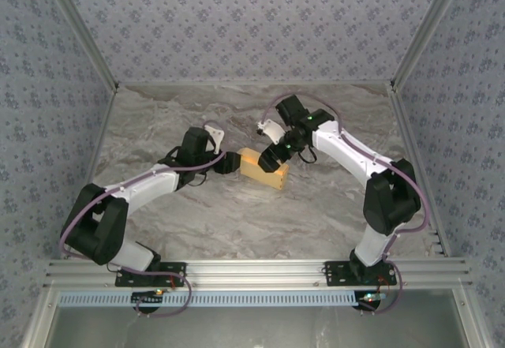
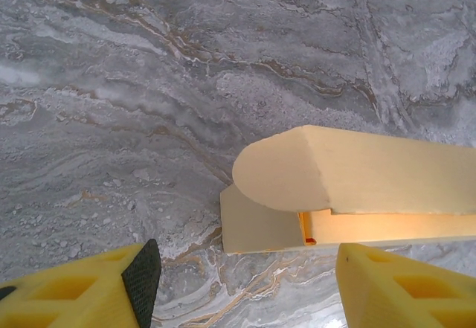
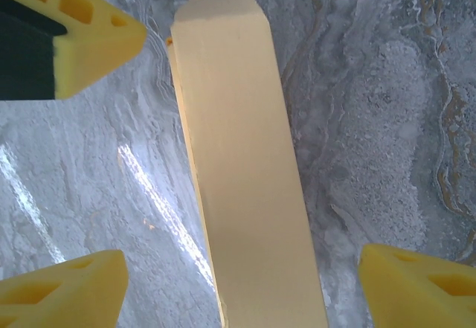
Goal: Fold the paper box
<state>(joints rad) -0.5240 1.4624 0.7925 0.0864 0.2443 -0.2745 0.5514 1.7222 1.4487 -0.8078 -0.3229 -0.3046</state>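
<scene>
The top camera looks down from behind the arms; both wrist cameras face the table point(image 1: 197, 214) closely, sharing the paper box point(image 1: 260, 173).

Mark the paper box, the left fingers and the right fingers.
paper box point(image 3: 245, 164): right wrist view, long top panel.
left fingers point(image 2: 74, 298): left wrist view, yellow body beside black pad.
right fingers point(image 3: 420, 287): right wrist view, lower-right finger.

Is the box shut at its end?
Not fully shut: the paper box has a gap under its rounded end flap.
</scene>
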